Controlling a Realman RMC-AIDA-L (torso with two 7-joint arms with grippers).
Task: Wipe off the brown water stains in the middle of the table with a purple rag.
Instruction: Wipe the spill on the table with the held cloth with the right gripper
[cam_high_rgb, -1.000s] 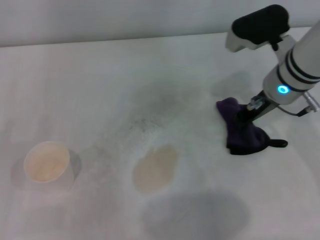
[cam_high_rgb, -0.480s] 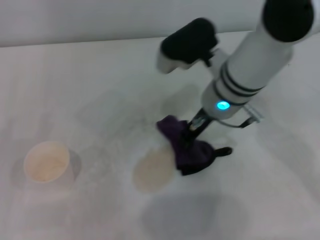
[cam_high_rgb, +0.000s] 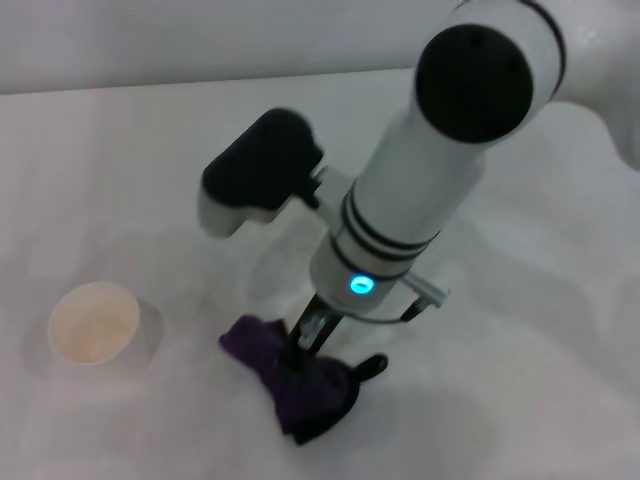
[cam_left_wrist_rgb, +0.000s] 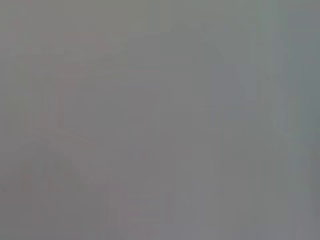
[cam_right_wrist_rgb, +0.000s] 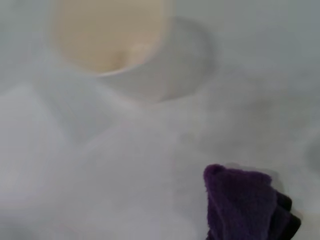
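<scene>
My right gripper (cam_high_rgb: 301, 352) is shut on the purple rag (cam_high_rgb: 300, 392) and presses it onto the white table (cam_high_rgb: 120, 160) in the front middle. The rag is bunched, with its black loop tab sticking out to the right. It also shows in the right wrist view (cam_right_wrist_rgb: 243, 206). The brown water stains do not show; the rag and my right arm cover the spot where they lay. The left gripper is out of view, and the left wrist view shows only flat grey.
A cream-white plastic cup (cam_high_rgb: 93, 322) stands upright at the front left, a short way left of the rag; it also shows in the right wrist view (cam_right_wrist_rgb: 107, 32). My right arm (cam_high_rgb: 440, 170) reaches in from the back right over the table's middle.
My right gripper has dragged the rag leftward and toward the front, from right of the tan patch to over it. The patch no longer shows. The cup has not moved.
</scene>
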